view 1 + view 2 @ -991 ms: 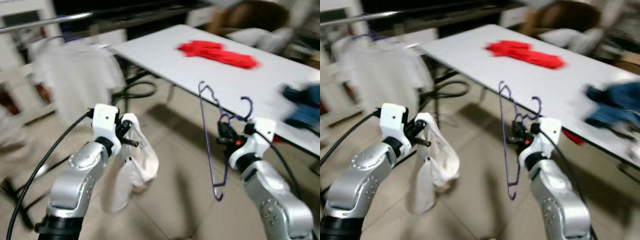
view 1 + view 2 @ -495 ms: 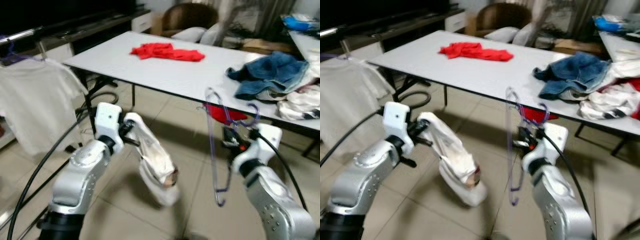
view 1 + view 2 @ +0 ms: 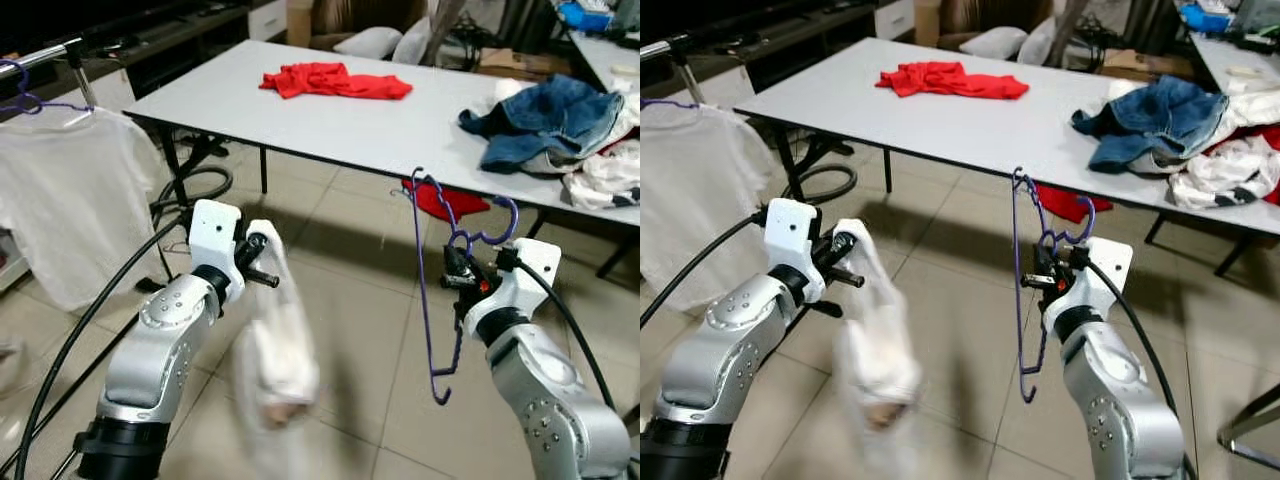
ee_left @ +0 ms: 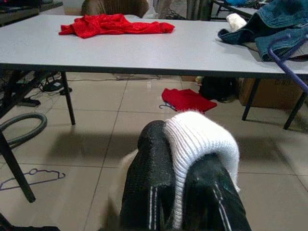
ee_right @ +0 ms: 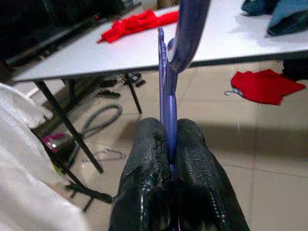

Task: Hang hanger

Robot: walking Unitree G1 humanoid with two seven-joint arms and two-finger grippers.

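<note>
Head views: the right gripper (image 3: 462, 277) was raised in front of the robot over the tiled floor (image 3: 350, 330), with its fingers pinched tight on the purple hanger (image 3: 430, 290); the hanger hung nearly edge-on, its hook curling just above the gripper and its long wire frame reaching both above and below the grip. The left gripper (image 3: 258, 262) was held out at similar height, clamped on a white garment (image 3: 272, 365) that drooped below it and appeared motion-blurred. Beyond both arms stood a white table (image 3: 330, 125) carrying a red cloth (image 3: 335, 80), a heap of blue jeans (image 3: 545, 120) and some pale clothes at its right end. To the robot's left, a white T-shirt (image 3: 65, 200) hung on another purple hanger from a clothes rail (image 3: 40, 55). A second red cloth (image 3: 445, 200) lay on the floor under the table. Left wrist view: the two black fingers (image 4: 149, 192) were close together with a fold of white knit fabric (image 4: 202, 144) gripped between them and bulging over the tips. Right wrist view: the black fingers (image 5: 147, 168) were closed with no visible gap on the hanger's thin purple wire (image 5: 168, 101), which rose straight out from between them.
</note>
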